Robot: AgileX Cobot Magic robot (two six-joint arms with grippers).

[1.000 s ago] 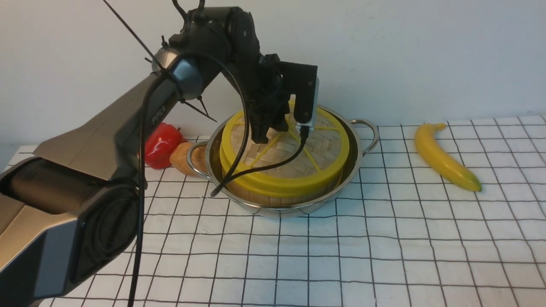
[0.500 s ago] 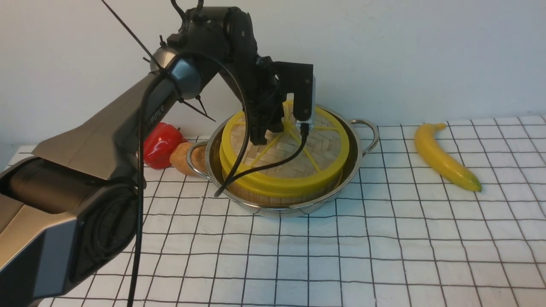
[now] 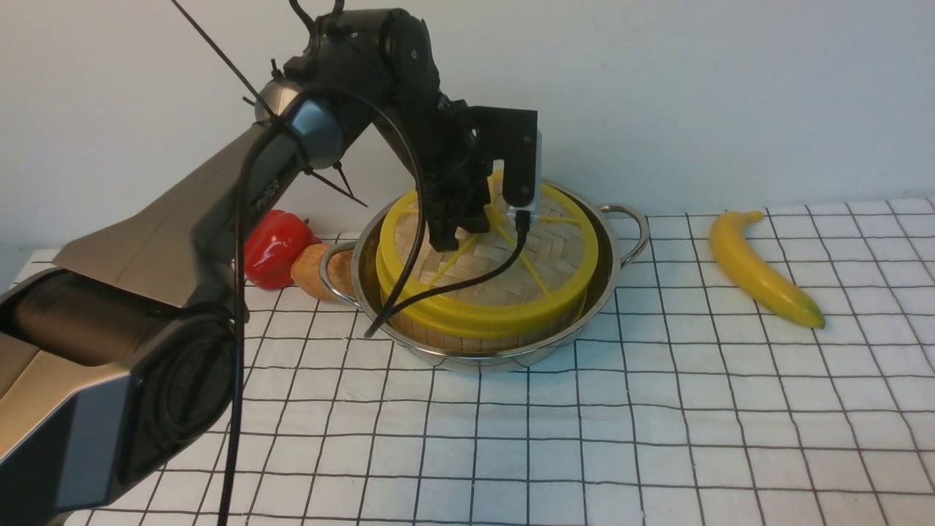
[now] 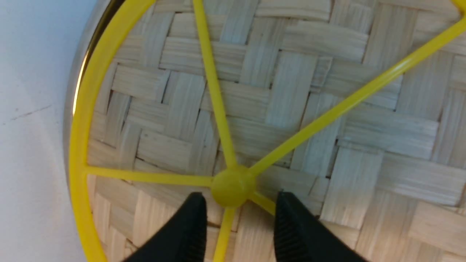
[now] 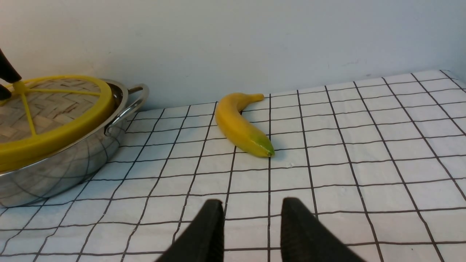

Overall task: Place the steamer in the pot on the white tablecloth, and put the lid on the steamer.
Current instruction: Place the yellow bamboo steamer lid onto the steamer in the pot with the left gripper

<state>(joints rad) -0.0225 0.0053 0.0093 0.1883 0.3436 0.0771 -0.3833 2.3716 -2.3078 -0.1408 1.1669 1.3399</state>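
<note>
- One small change: the left gripper [image 4: 240,194] has shifted a little over the lid [image 4: 309,91], which stays flat on the steamer [image 3: 467,337] in the pot [image 3: 511,359], directly under it. The task looks done.
- Its jaws stand partly apart and empty, with the hub [image 4: 233,186] just beyond the tips, unclamped.

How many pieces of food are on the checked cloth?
3: banana right of the pot; red bell pepper and a tan piece left of it, by its handle. The left arm may hide more.
</note>
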